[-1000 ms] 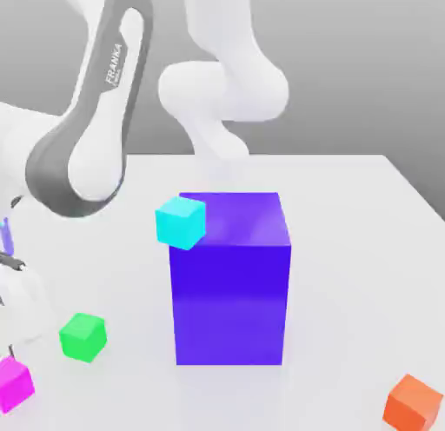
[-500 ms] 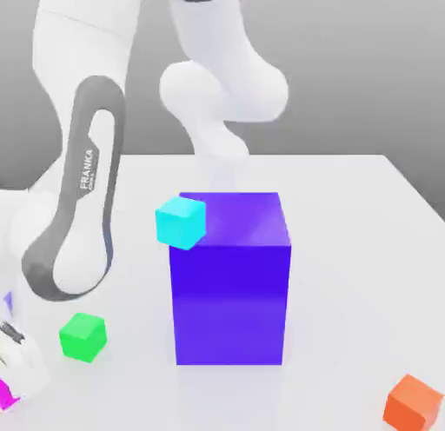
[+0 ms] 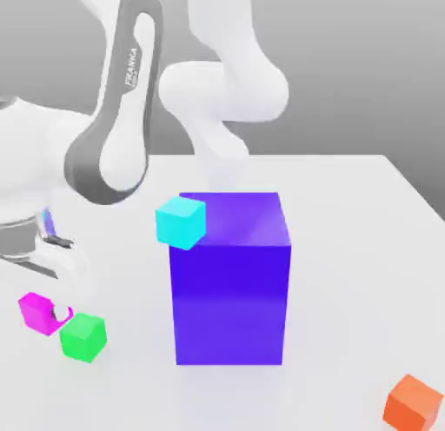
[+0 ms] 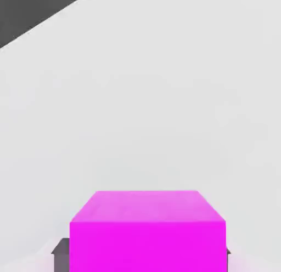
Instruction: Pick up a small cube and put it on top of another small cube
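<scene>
My hand [image 3: 59, 311] grips the magenta cube [image 4: 148, 246] near the bench's [image 3: 348, 273] left edge in the exterior view, the green cube [image 3: 83, 338] just beside it. Farther out, a cyan cube [image 3: 181, 222] appears against the large blue-purple cube [image 3: 230, 303]; an orange cube [image 3: 413, 405] sits toward the exterior view's lower right.

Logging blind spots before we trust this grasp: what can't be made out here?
- Jaws: in the hand view, mostly hidden behind the magenta cube.
- Magenta cube's lower part: cut off by the hand view's edge.
- Big block's back: hidden by its own front, exterior view.
- Orange cube's bottom: cut off by the exterior view's lower edge.
</scene>
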`<action>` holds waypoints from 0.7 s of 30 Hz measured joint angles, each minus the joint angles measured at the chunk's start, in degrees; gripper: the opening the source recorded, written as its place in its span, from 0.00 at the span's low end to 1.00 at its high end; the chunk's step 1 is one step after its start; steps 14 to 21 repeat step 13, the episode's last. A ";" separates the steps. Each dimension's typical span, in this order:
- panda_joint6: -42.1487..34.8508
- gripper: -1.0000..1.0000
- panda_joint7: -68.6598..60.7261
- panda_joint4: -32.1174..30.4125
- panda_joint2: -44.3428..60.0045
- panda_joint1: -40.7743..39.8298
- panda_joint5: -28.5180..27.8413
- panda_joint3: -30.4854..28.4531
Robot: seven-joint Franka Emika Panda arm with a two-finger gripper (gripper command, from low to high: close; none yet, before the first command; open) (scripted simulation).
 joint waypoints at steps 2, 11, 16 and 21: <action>0.34 0.00 1.62 -2.74 -3.06 -0.20 -4.26 -0.10; 11.66 1.00 -3.24 -5.68 5.31 -2.28 -0.22 3.76; 11.65 1.00 -3.24 -5.68 5.31 -2.28 -0.22 3.76; 11.65 1.00 -3.24 -5.68 5.31 -2.28 -0.22 3.76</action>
